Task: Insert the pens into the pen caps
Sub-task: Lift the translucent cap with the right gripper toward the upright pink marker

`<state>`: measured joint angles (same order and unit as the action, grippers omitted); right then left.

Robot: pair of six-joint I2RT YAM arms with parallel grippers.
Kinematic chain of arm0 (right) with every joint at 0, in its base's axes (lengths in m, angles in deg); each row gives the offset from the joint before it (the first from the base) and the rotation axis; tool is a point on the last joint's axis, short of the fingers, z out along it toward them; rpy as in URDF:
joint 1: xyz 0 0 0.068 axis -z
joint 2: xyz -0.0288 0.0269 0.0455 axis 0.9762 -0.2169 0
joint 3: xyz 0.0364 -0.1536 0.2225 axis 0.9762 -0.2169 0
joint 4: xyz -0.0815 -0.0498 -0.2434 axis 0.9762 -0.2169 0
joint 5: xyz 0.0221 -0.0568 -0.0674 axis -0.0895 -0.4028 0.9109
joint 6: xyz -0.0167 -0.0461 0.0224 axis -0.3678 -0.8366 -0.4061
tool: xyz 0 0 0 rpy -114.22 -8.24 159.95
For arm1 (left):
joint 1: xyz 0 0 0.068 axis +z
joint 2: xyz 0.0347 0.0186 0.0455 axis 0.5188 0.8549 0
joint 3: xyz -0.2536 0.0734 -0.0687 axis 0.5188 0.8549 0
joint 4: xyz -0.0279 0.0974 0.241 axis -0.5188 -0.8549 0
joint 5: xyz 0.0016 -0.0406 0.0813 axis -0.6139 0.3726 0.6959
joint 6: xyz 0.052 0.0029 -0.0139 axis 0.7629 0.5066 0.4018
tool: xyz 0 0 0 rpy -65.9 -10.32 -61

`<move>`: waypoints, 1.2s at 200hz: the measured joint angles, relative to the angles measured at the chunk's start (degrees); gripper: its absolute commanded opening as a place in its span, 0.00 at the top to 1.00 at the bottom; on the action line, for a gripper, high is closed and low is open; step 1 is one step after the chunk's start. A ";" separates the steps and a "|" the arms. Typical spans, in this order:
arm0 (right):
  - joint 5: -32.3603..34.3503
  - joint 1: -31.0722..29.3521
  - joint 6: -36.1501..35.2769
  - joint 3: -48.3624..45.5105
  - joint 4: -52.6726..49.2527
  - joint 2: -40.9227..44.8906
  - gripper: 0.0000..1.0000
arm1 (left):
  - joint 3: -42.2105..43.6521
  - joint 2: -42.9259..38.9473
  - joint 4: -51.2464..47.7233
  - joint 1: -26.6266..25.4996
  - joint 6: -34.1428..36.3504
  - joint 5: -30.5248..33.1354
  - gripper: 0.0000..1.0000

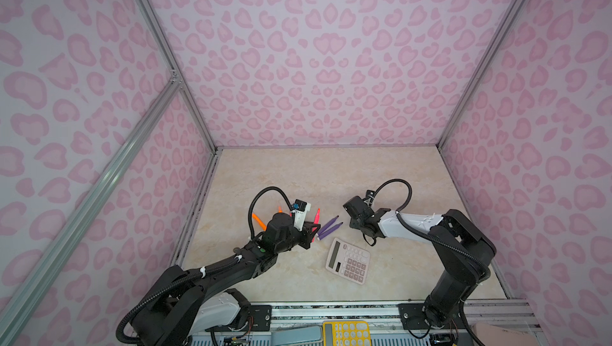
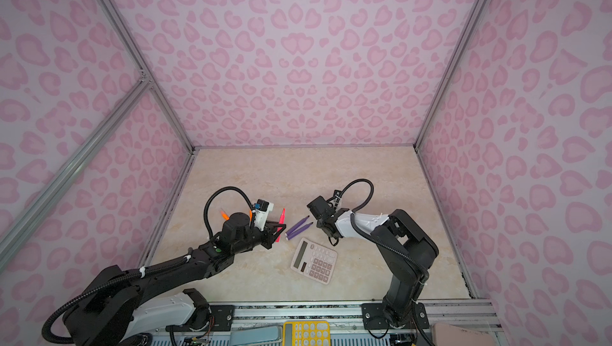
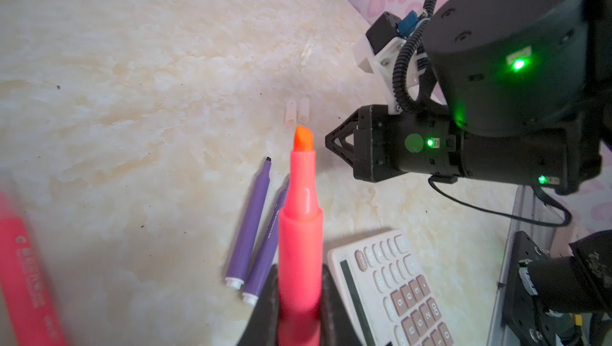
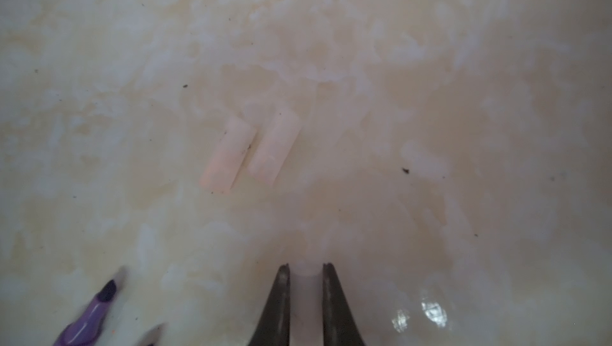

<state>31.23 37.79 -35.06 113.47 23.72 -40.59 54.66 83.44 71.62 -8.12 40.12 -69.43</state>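
Note:
My left gripper [image 3: 299, 311] is shut on a pink-red pen [image 3: 299, 245], whose orange tip points toward two clear pen caps [image 3: 290, 112] lying side by side on the table. In both top views the same pen [image 1: 317, 217] sticks out of the left gripper [image 1: 313, 232]. Two purple pens [image 1: 328, 226] [image 2: 298, 226] lie between the arms. Orange pens [image 1: 258, 221] show behind the left wrist. My right gripper [image 4: 306, 281] is shut on a translucent pen cap [image 4: 306, 269] just short of the two lying caps [image 4: 228, 155]. Another pink-red pen [image 3: 26, 278] is blurred in the left wrist view.
A pinkish calculator [image 1: 347, 260] [image 2: 314, 261] lies near the front, beside the purple pens. A yellow calculator [image 1: 346, 332] sits beyond the front rail. Pink patterned walls close in the marble table [image 1: 331, 175] on three sides.

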 measured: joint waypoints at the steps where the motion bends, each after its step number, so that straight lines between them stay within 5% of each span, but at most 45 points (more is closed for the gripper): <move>1: 0.02 0.04 -0.11 0.00 -0.02 0.26 0.91 | 0.00 -0.07 0.02 -0.07 0.11 -0.07 0.97; 69: 0.98 1.05 -2.80 -0.42 5.46 13.11 0.95 | 0.26 -1.86 0.42 -1.62 1.03 -1.38 0.97; 137: -1.46 3.10 -7.02 -7.50 18.10 22.21 0.95 | -4.13 7.63 4.90 -1.62 -2.23 -0.70 0.97; 240: -13.99 5.95 -10.62 -3.80 24.11 16.55 0.99 | -6.58 13.94 9.81 -3.06 -4.74 -0.04 0.97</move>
<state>17.24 43.74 -45.68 109.67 47.83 -24.04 48.08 97.38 81.43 -11.18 35.38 -69.48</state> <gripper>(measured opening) 0.134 0.172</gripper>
